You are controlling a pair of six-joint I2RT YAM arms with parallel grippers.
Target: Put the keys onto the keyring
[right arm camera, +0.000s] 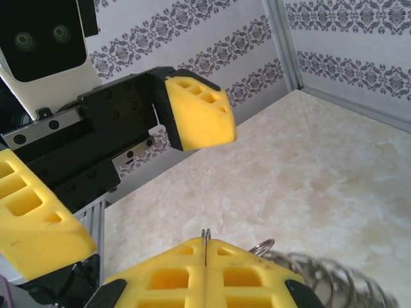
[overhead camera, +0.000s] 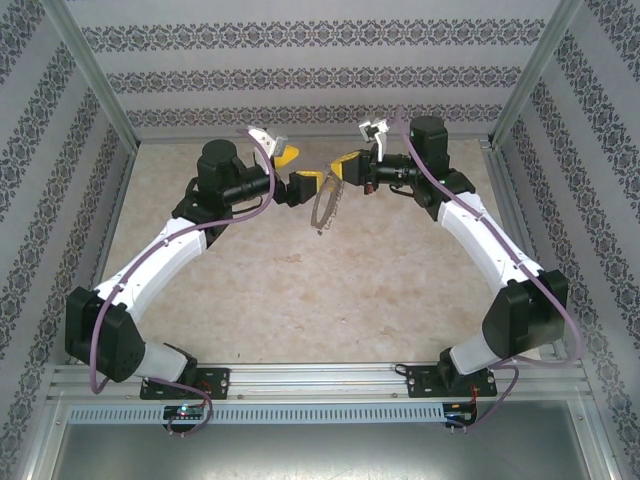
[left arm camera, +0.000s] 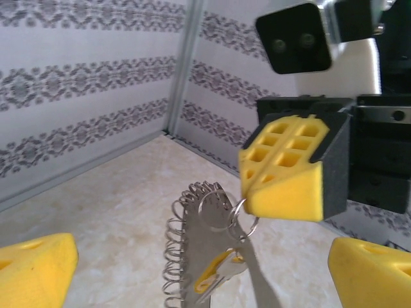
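- The right gripper has its yellow fingers pressed tight together. They pinch the top of the keyring, and a thin metal edge shows between the tips.
- The keyring hangs below that grip, its rim fringed with small silver coils. Whether its bottom touches the table cannot be told.
- The key, with a yellow head and silver blade, dangles from a small ring just under the right fingertips and lies against the hoop.
- The left gripper faces the right one with its jaws spread wide, holding nothing. The keyring is just ahead, seen between its fingers.
- Above the right gripper sits a black wrist camera.
- Farthest off are an aluminium corner post and walls with grey floral bands.
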